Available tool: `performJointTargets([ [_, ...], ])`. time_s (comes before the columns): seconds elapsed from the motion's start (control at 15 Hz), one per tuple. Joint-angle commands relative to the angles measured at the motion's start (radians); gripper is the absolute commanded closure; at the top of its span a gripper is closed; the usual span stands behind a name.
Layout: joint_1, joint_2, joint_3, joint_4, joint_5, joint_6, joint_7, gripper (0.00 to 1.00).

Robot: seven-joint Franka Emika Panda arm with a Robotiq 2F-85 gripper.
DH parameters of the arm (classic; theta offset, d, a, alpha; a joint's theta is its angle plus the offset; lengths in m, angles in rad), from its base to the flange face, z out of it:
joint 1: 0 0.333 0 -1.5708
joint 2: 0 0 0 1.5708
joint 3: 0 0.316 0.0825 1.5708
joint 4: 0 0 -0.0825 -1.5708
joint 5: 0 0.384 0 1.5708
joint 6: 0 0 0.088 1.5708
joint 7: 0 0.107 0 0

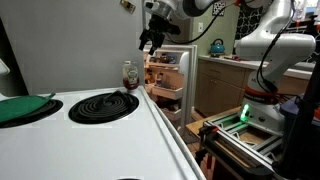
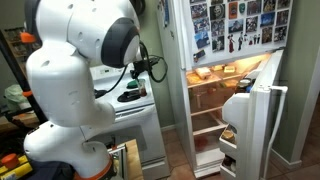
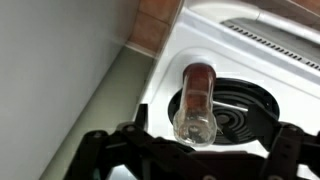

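A small clear glass bottle (image 1: 130,76) with red-brown contents stands upright on the white stove (image 1: 120,140), at the far edge of a black coil burner (image 1: 104,105). My gripper (image 1: 150,41) hangs in the air above and slightly beside the bottle, apart from it. In the wrist view the bottle (image 3: 197,100) is seen from above, its clear top toward the camera, with the burner (image 3: 235,115) behind it. My gripper (image 3: 195,162) is open and empty, its dark fingers spread wide to either side of the bottle. In an exterior view the arm hides most of the gripper (image 2: 156,66).
A green object (image 1: 22,108) lies on the stove beside the burner. The grey side of a fridge is next to the stove. The open fridge (image 2: 215,100) with its door (image 2: 250,125) swung out stands beside the stove. The robot's base (image 1: 262,100) stands on a frame.
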Motion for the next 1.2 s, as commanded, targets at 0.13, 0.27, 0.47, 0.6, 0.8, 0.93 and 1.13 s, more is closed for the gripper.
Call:
performJointTargets([
  [0.13, -0.041, 0.033, 0.034, -0.017, -0.077, -0.055, 0.086, 0.0],
  [0.27, -0.043, 0.033, 0.035, -0.019, -0.08, -0.056, 0.09, 0.0],
  [0.47, -0.043, 0.033, 0.035, -0.02, -0.08, -0.056, 0.092, 0.0],
  [0.6, -0.083, 0.077, 0.048, -0.026, -0.08, -0.098, 0.102, 0.0],
  [0.8, -0.209, 0.163, 0.139, -0.038, -0.103, -0.238, 0.169, 0.0],
  [0.93, -0.276, 0.218, 0.196, -0.033, -0.113, -0.363, 0.196, 0.0],
  [1.13, -0.369, 0.301, 0.264, -0.02, -0.119, -0.553, 0.279, 0.0],
])
